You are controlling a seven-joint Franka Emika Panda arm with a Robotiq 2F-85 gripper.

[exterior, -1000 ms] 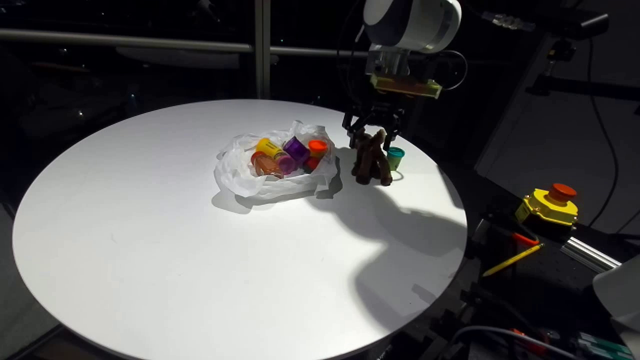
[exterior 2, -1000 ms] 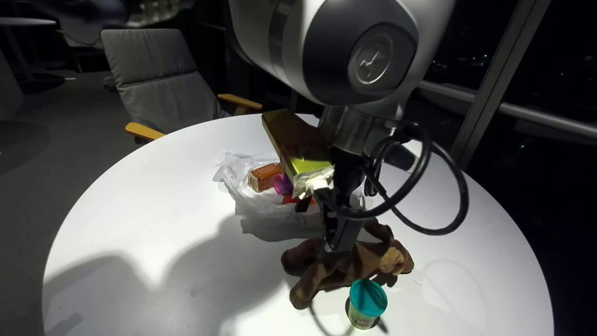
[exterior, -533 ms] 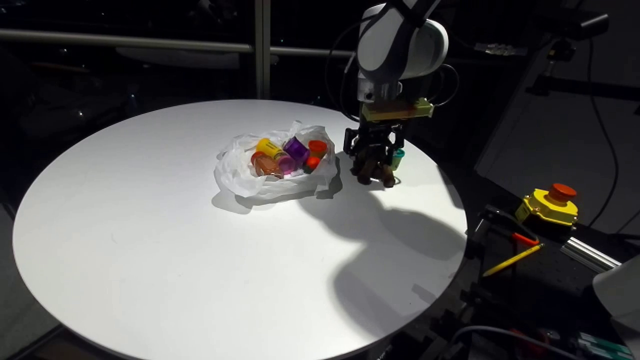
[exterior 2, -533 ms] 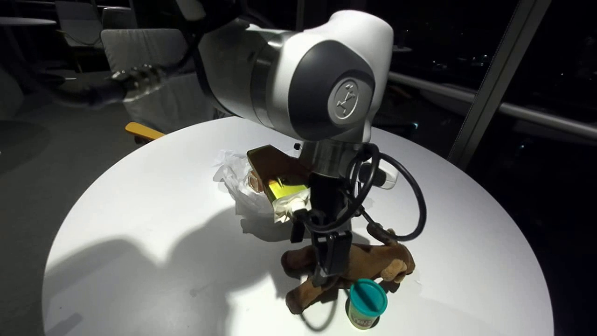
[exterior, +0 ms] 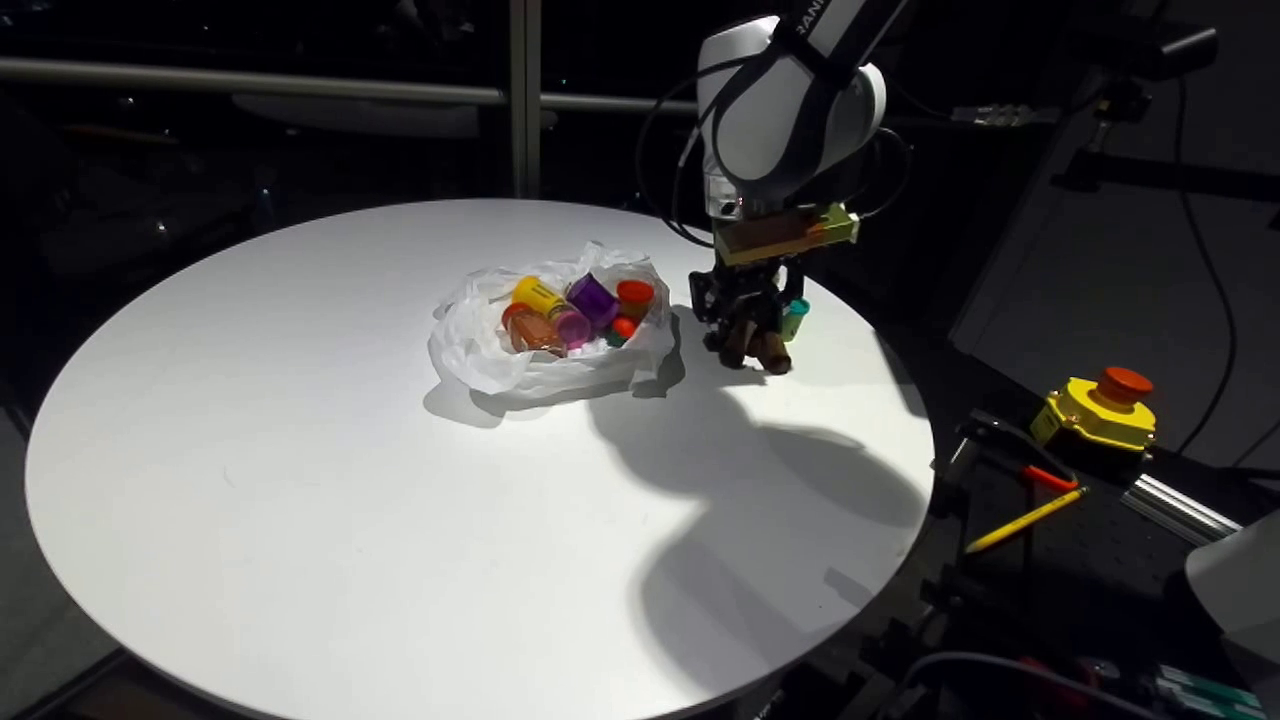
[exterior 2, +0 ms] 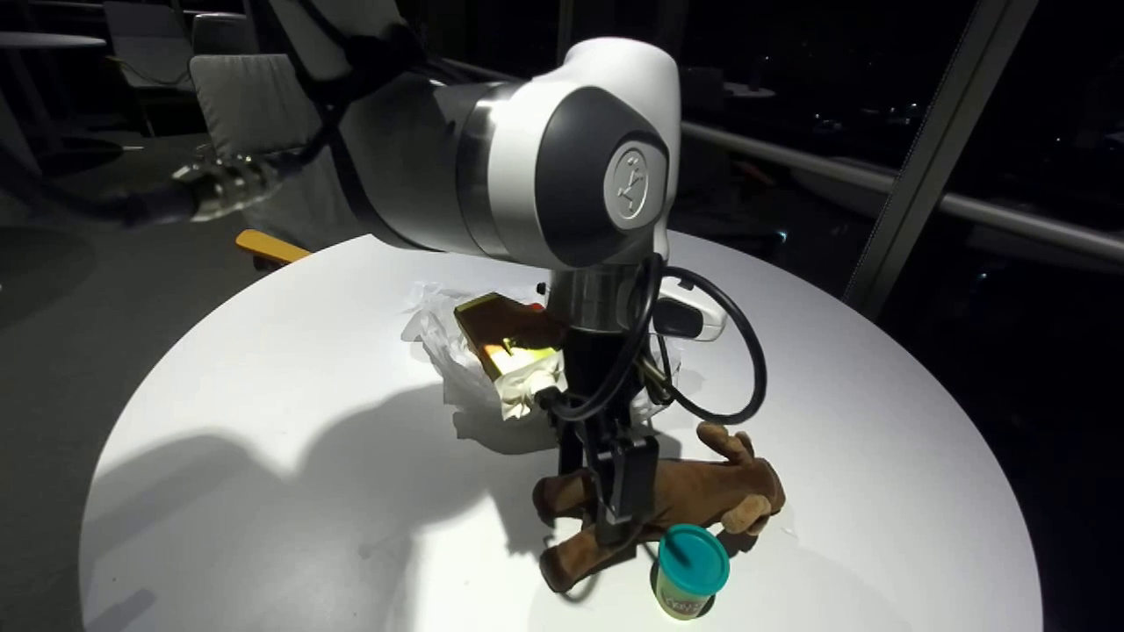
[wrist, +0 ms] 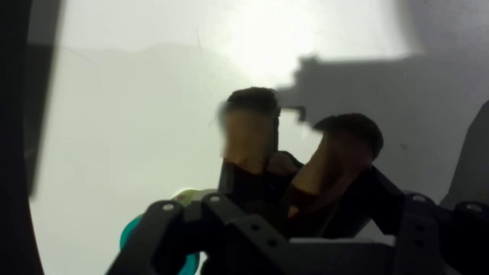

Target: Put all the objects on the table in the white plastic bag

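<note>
A brown plush animal [exterior 2: 707, 491] lies on the white round table [exterior: 350, 500]. My gripper [exterior: 748, 315] is down over it, fingers standing wide on both sides of its body near the hind legs [wrist: 250, 137]; dark shade in the wrist view hides whether they press on it. Close beside the plush stands a green pot with a teal lid [exterior 2: 694, 562], partly behind the gripper in the wrist view. The white plastic bag [exterior: 475, 350] sits spread out with a yellow pot [exterior: 535, 293], a purple pot [exterior: 593, 300], an orange-lidded pot [exterior: 635, 292] and a reddish-brown can [exterior: 533, 332] inside.
A yellow-red block [exterior 2: 518, 347] sticks out from the wrist above the gripper, and a black cable [exterior 2: 760, 351] loops beside it. Off the table are a yellow box with a red button [exterior: 1105, 405], a pencil [exterior: 1028, 520] and a grey chair [exterior 2: 272, 114].
My gripper has come down over the plush animal and its fingers have drawn somewhat together around it. The plush has shifted only slightly. Bag and teal-lidded pot stay where they were.
</note>
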